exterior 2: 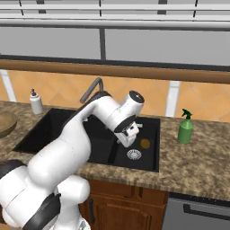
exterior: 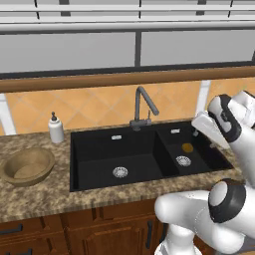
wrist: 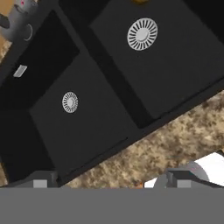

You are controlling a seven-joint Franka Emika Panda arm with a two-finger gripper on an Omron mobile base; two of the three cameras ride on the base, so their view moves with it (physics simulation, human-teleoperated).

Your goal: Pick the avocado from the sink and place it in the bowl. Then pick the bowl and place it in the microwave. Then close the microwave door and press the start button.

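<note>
Black double-basin sink [exterior: 94, 164] set in speckled granite desk [exterior: 35, 199], centre of left base view. Larger basin to the left, smaller to the right, a round metal drain in each. Grey faucet [exterior: 142, 107] at back rim, between the basins.

Avocado [exterior: 187, 147] lying on floor of smaller basin, just behind its drain, centre-right in left base view; same fruit seen in right base view [exterior 2: 144, 143], just right of the tool. In hand view, a sliver of it at top edge [wrist: 140, 1], above the near drain.

Tool [exterior 2: 131, 133] over smaller basin, near centre of right base view, tilted down toward sink floor, apart from avocado. Jaws spread wide, released, grasping nothing; finger tips [wrist: 40, 180] far apart at bottom of hand view.

Bowl [exterior: 27, 167] on desk at left edge of left base view, well apart from sink, upright, nothing in it. White soap dispenser [exterior: 56, 128] behind bowl, near sink's back left corner. Green spray bottle [exterior 2: 185, 127] on desk right of sink in right base view.
</note>
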